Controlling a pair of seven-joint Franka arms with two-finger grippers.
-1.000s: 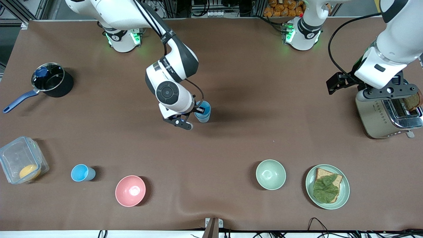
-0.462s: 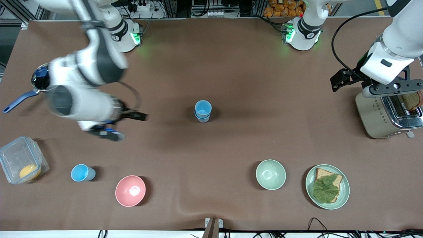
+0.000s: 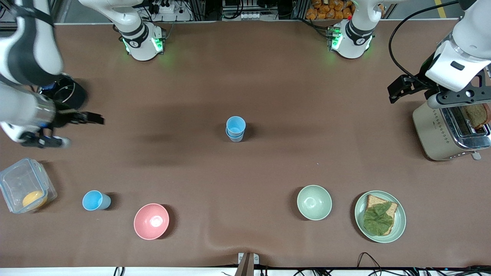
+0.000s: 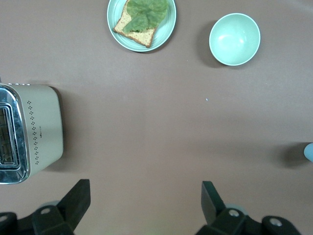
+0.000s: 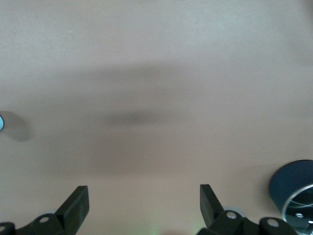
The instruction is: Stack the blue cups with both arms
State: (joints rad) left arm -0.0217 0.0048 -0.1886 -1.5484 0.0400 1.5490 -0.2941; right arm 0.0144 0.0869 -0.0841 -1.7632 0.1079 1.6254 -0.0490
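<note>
Two blue cups (image 3: 235, 128) stand nested in one stack at the middle of the table. A sliver of this stack shows at the edge of the left wrist view (image 4: 309, 152) and of the right wrist view (image 5: 1, 122). A third blue cup (image 3: 96, 200) sits alone near the front camera, toward the right arm's end, between the clear box and the pink bowl. My right gripper (image 3: 94, 118) is open and empty in the air beside the black pot; it also shows in its wrist view (image 5: 143, 192). My left gripper (image 3: 397, 90) is open and empty in the air beside the toaster; it also shows in its wrist view (image 4: 145, 191).
A black pot (image 3: 61, 92) with a blue handle stands under the right arm. A clear box (image 3: 23, 184) holds something orange. A pink bowl (image 3: 151, 221), a pale green bowl (image 3: 314, 202) and a plate (image 3: 399, 226) with bread and lettuce lie near the front camera. A toaster (image 3: 441, 134) stands at the left arm's end.
My right gripper let go of the upper cup on the stack and swung fast toward the pot at its end of the table. My left arm drifted slightly toward its base.
</note>
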